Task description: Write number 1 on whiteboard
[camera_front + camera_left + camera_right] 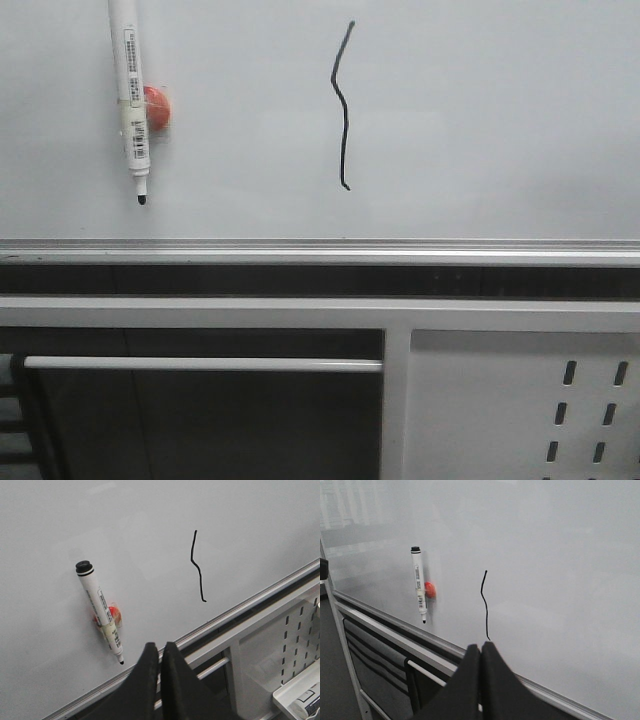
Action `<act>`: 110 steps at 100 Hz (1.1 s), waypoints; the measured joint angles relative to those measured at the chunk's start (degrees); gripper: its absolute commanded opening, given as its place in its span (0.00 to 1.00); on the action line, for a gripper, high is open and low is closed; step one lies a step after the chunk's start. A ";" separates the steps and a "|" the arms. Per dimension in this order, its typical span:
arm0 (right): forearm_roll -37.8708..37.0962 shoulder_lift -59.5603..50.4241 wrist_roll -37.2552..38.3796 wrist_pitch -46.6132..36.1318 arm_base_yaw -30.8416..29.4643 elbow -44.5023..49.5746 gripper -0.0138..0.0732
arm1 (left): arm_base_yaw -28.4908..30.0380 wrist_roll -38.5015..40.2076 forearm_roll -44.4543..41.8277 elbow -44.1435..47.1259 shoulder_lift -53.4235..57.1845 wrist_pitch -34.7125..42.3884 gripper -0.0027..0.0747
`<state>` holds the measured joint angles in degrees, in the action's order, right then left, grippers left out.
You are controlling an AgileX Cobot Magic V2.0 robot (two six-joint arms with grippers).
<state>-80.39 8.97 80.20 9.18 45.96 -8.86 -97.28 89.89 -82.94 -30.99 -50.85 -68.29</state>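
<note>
Stroke: the number 1 (343, 105) is on the whiteboard (500, 120), a thin black wavy line with a small hook at its lower end.
Long axis: it runs up and down the board, roughly parallel to the marker (131, 95) parked to one side.
Marker: clipped against an orange-red holder (157, 107), tip down, nothing gripping it.
Left hand (159, 652): fingers pressed together, pinching nothing; the marker tip sits off to its left, the stroke further ahead and off to its right.
Right hand (480, 652): fingers pressed together and empty too; the hook of the stroke lies straight ahead, just above its tips, the marker well off to its left.
Nearer arm: left for the marker, right for the stroke, by my read.
Progress: the digit looks done; both hands are off the board.
View difference: the front view shows no hands at all; only the left wrist view catches a tray (300, 697) with another pen.
</note>
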 measured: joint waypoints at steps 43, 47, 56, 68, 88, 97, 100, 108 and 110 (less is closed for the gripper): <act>0.00 0.00 0.15 -0.12 0.00 0.00 0.10 | 0.00 -0.09 0.00 0.00 0.00 0.00 0.01; 0.00 0.00 0.15 -0.12 0.00 0.00 0.10 | 0.00 -0.09 0.00 0.00 0.00 0.00 0.01; 0.00 0.00 0.15 -0.12 0.00 0.00 0.10 | 1.54 -0.09 -0.35 0.00 -0.15 0.00 0.01; 0.00 0.00 0.04 -0.23 0.00 0.00 0.10 | 10.91 -0.09 -0.48 0.00 -0.44 6.92 0.01; 0.00 0.00 0.04 -0.23 0.00 0.00 0.10 | 38.20 -0.09 -1.38 0.91 1.18 41.71 0.01; 0.00 0.00 0.04 -0.23 0.00 0.00 0.10 | 51.59 0.04 -2.64 2.67 3.98 59.62 0.01; 0.00 0.00 0.04 -0.23 0.00 0.00 0.10 | 55.43 0.16 -3.15 3.39 5.59 64.08 0.01; 0.00 0.00 0.16 -0.23 0.00 0.00 0.10 | 64.53 0.49 -4.03 6.06 9.84 73.57 0.01; 0.00 0.00 0.16 -0.23 0.00 0.00 0.10 | 66.64 0.60 -4.26 6.57 11.12 75.07 0.01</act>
<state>-80.39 8.97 80.36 8.95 45.96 -8.86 -30.64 90.49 -87.20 -24.43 -39.72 6.78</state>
